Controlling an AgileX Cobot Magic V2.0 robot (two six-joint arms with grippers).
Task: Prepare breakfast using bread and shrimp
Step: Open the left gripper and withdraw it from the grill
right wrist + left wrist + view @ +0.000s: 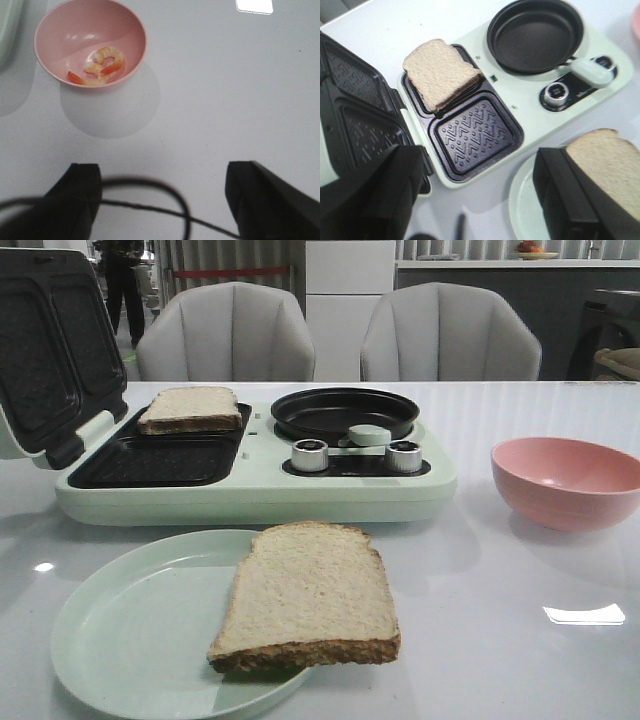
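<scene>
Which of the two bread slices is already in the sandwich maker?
The farther slice, lying in the sandwich maker's rear left well. The other slice sits on the pale green plate, overhanging its rim.

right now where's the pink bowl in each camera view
Front view: the pink bowl sits at the right edge, to the right of the breakfast maker.
Left wrist view: only a sliver of its pink rim shows at the frame edge, beyond the round black pan.
Right wrist view: it is in full view with the shrimp inside.
Shared landmark: the pale green breakfast maker, its corner also showing in the right wrist view.
</scene>
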